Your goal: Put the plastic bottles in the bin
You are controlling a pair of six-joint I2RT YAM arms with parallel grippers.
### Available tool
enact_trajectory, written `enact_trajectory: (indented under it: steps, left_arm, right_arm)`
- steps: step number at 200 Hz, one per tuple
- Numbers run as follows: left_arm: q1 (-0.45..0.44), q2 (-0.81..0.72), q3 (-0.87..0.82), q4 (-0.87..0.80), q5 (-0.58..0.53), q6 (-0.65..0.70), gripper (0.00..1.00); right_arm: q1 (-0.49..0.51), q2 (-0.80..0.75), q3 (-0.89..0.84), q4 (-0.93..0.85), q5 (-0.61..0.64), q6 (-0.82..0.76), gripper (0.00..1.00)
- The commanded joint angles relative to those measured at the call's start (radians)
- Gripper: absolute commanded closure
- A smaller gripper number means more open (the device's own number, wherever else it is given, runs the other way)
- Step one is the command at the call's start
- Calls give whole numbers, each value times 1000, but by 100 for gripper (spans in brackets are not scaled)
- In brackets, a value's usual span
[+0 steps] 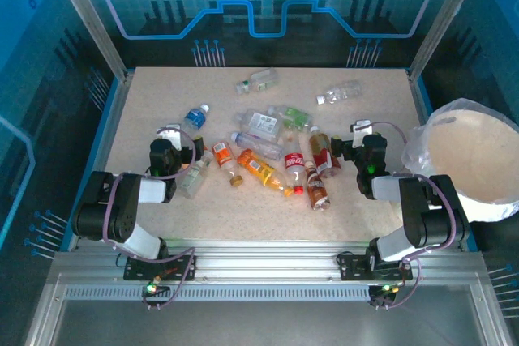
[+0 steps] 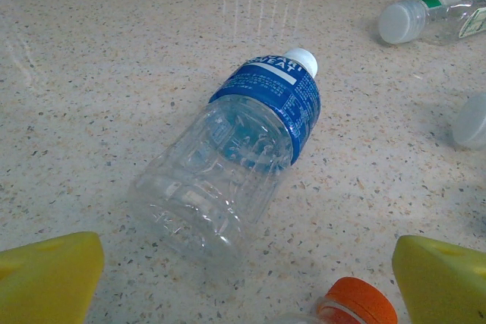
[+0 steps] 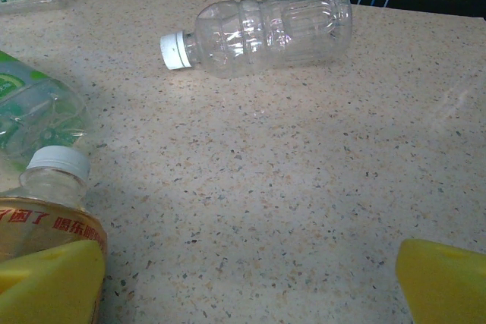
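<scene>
Several plastic bottles lie scattered across the speckled table (image 1: 146, 103). A clear bottle with a blue label (image 2: 250, 149) (image 1: 195, 116) lies just ahead of my left gripper (image 2: 247, 278) (image 1: 182, 138), which is open and empty. An orange cap (image 2: 357, 303) sits near its right finger. My right gripper (image 3: 247, 282) (image 1: 354, 140) is open over bare table. A brown bottle with a white cap (image 3: 49, 202) (image 1: 322, 150) is against its left finger, and a clear unlabelled bottle (image 3: 262, 28) (image 1: 339, 92) lies farther ahead. The bin (image 1: 474, 164) stands off the table's right edge.
A green-labelled bottle (image 3: 30, 111) lies left of the right gripper. More bottles cluster in the table's middle (image 1: 268, 164), and one lies at the back (image 1: 258, 82). Metal frame posts (image 1: 89, 18) and blue panels wall in the table.
</scene>
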Motion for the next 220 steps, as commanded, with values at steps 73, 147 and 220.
enact_trajectory:
  steps: [73,147,220]
  left_arm:
    - [6,-202,60,-235,1,-12,1]
    - [5,-589,63,-520,-68,-353,1]
    - [6,-727,124,-848,-36,-501,1]
  right_arm:
    - [39,-169,224,-523,-98,25,0]
    - [148,-84,525,-1085,-152,246,0]
    - [200,204,727,-1316,-59,267,0]
